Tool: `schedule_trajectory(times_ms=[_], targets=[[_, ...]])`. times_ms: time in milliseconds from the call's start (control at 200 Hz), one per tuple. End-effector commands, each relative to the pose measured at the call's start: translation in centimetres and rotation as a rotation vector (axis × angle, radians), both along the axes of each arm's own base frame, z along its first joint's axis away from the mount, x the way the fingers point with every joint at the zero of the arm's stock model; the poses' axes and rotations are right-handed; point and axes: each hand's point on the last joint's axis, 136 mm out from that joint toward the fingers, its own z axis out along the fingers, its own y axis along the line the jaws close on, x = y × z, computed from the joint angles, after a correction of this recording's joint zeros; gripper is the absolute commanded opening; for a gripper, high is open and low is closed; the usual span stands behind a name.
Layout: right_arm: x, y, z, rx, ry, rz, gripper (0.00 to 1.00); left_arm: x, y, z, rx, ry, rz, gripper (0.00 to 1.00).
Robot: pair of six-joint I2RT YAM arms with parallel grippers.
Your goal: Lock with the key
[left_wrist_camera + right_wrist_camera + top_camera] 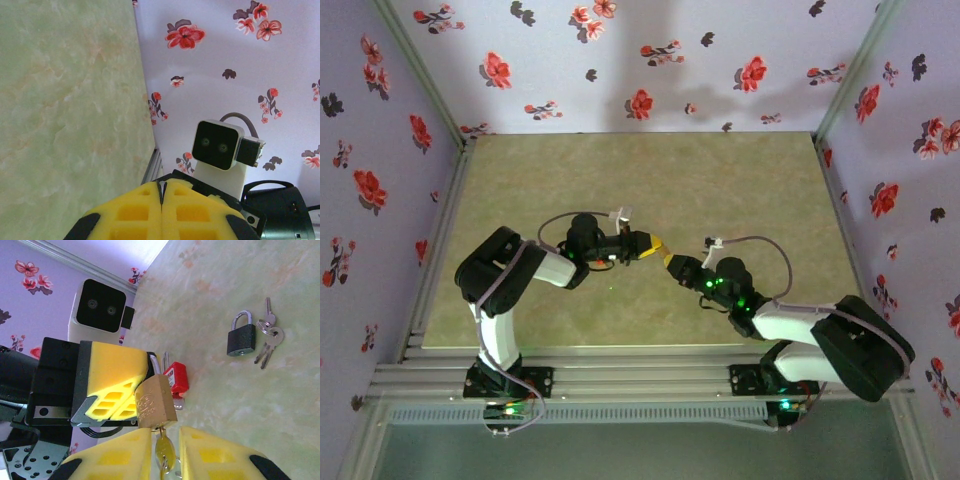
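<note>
- One small key (162,454) hangs below the bottom face of a brass padlock (156,401). It looks yellowish and metallic, much smaller than the lock body, with a ring-like shape at its lower end. Its head is brass-yellow and rounded.
- The key lies in the narrow gap between the right fingers (220,460), which are yellow with black outer sides and stand slightly apart. Whether they actually pinch the key cannot be told.
- The left fingers (112,371) are clenched, and the brass padlock hangs at their tips with its silver shackle running in between them. In the left wrist view the left fingers (132,215) meet along a closed seam with a thin sliver of metal showing at its top.
- Seen from above, the two arms meet over the middle of the bench (720,180), with the left gripper (655,246) and right gripper (672,262) nearly tip to tip.
- A red padlock (176,376) with a silver shackle shows just behind the brass one, partly covered by it.
- A black padlock (241,337) lies flat on the green marbled bench, well apart from the held lock, and a bunch of silver keys (267,337) lies just beside its shackle.
- Floral walls (620,60) close in the bench on three sides.
</note>
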Motion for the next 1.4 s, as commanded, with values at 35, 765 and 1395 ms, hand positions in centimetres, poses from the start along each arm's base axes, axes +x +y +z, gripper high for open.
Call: schedule_trajectory(times_ms=[35, 765, 1395], targets=[[0.2, 0.6, 1.4, 0.038, -0.033, 0.012, 0.16, -0.2, -0.2, 1.9, -0.048, -0.057, -0.022, 0.00], [-1.1, -1.1, 0.2, 0.004, 0.004, -0.019, 0.00, 0.6, 0.5, 1.2, -0.036, -0.042, 0.020, 0.00], [-2.9, -1.1, -0.5, -0.019, 0.020, 0.017, 0.00, 1.7, 1.6, 0.1, -0.017, -0.010, 0.077, 0.00]])
